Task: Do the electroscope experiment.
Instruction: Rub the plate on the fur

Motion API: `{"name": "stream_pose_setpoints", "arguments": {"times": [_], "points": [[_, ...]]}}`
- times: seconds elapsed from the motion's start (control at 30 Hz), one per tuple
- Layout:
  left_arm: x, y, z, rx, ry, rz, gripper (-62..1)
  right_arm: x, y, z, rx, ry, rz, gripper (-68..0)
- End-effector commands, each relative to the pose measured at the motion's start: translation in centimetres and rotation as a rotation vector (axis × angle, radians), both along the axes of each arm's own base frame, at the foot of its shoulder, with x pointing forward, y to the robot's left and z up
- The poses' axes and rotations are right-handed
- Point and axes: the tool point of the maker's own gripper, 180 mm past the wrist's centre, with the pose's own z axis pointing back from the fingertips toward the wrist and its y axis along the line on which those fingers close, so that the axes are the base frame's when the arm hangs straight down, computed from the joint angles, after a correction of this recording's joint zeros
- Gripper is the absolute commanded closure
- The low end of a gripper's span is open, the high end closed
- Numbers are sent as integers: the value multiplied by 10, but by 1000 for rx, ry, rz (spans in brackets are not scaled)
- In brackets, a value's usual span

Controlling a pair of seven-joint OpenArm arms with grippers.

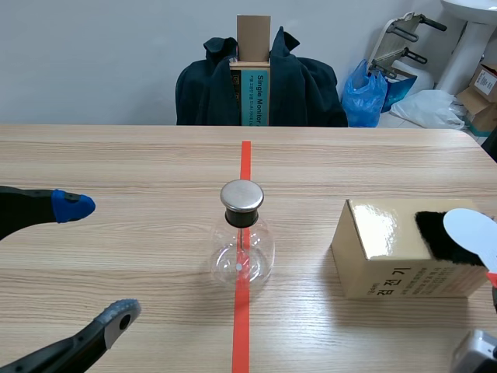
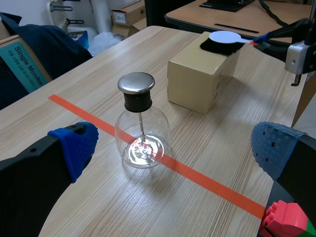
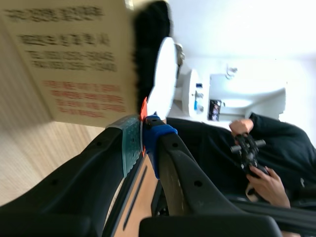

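One glass electroscope (image 1: 241, 237) stands upright at mid-table on the orange-red tape line (image 1: 245, 159). It has a round clear flask, a black stopper, a flat metal cap (image 1: 241, 196) and a thin rod running down inside. We note bare wooden table (image 1: 116, 155) all round it. Its nearest neighbour is a tan cardboard box (image 1: 388, 256) to its right, apart from it, toward the table's right side. A black fur pad (image 1: 435, 233) sits on the box top. The left gripper (image 1: 97, 260) hovers high to the flask's left, fingers spread wide, touching nothing. The right gripper (image 3: 143, 140) comes in from the right, fingers pinching the orange-red handle of a white disc (image 1: 472, 231), whose face lies on the fur pad.
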Motion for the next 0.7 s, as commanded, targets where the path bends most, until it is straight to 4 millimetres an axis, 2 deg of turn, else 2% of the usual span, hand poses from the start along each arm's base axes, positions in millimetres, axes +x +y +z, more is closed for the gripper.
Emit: {"name": "stream_pose_setpoints", "arguments": {"times": [0.0, 0.17, 0.3, 0.33, 0.47, 0.5, 0.6, 0.67], "points": [[4, 1, 7, -21, -22, 13, -623, 0, 0, 4, -6, -13, 20, -7], [4, 1, 7, -21, -22, 13, -623, -3, 18, 0, 17, 1, 88, -7], [4, 1, 7, -21, -22, 12, -623, 0, -8, -2, -16, 9, -56, -7], [4, 1, 7, -21, -22, 12, -623, 0, -9, -2, -18, 10, -59, -7], [4, 1, 7, -21, -22, 12, -623, -3, 21, -1, 23, 6, 94, -7], [4, 1, 7, -21, -22, 12, -623, -2, 20, -2, 23, 7, 80, -7], [3, 1, 6, -18, -23, 11, -623, -1, -7, -3, -13, 14, -62, -7], [3, 1, 6, -18, -23, 11, -623, 0, -11, -4, -19, 26, -56, -7]]}}
